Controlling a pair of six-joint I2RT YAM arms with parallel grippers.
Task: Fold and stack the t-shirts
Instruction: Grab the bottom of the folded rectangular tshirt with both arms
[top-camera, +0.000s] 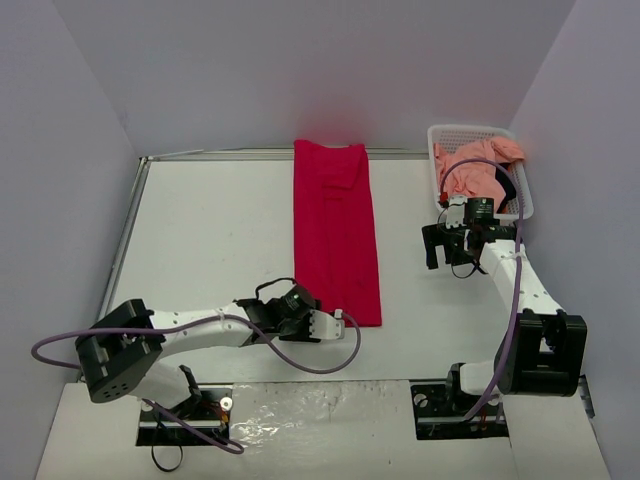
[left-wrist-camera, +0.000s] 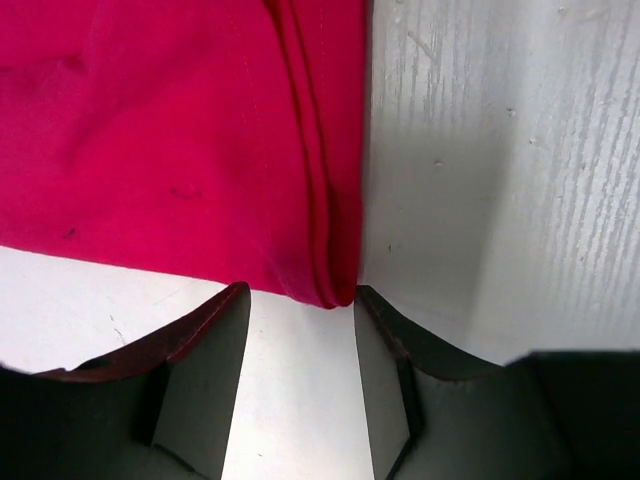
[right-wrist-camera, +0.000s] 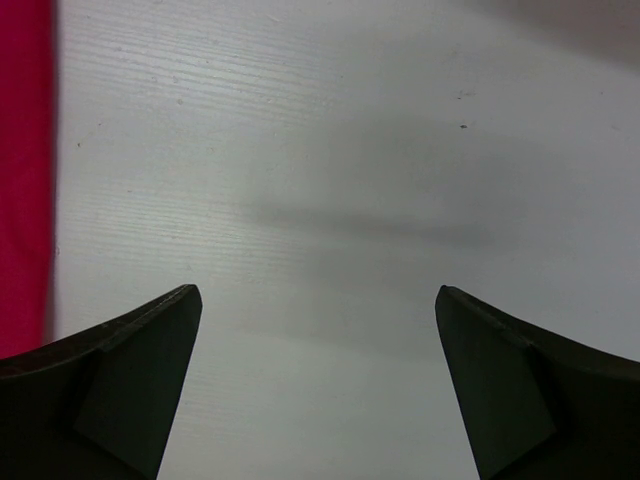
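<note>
The crimson red t-shirt (top-camera: 336, 232) lies flat on the table, folded into a long narrow strip running from far to near. My left gripper (top-camera: 342, 320) is open at the strip's near left corner. In the left wrist view the corner (left-wrist-camera: 335, 285) sits just past my open gripper (left-wrist-camera: 300, 300), near the right fingertip (left-wrist-camera: 372, 305). The salmon pink t-shirt (top-camera: 478, 170) lies crumpled in the basket with a bit of black garment (top-camera: 507, 184). My right gripper (top-camera: 440, 250) is open and empty over bare table (right-wrist-camera: 330, 200), right of the red strip (right-wrist-camera: 24, 170).
The white lattice basket (top-camera: 470, 131) stands at the far right corner. A raised rail (top-camera: 128, 225) runs along the table's left edge and another along the back. Purple cables loop from both arms.
</note>
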